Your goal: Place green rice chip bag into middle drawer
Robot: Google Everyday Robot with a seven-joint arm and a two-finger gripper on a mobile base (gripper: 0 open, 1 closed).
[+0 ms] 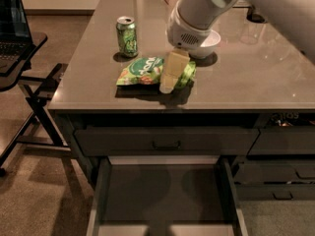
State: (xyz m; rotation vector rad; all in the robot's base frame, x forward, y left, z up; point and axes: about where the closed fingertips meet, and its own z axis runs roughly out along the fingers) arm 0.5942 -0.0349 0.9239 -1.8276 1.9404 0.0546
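Note:
The green rice chip bag (141, 71) lies flat on the grey table top (246, 87), near its front edge. My gripper (170, 76) hangs from the big white arm (197, 14) and is down over the bag's right half, hiding that part. The bag still rests on the table. The middle drawer (101, 191) is pulled open below the table's front edge, and its dark flat bottom is bare.
A green soda can (127, 36) stands just behind the bag to the left. A white bowl (206, 44) sits behind the gripper and a clear glass (251, 31) farther right. The top drawer (165, 142) is closed. A laptop stand (19, 48) is at the left.

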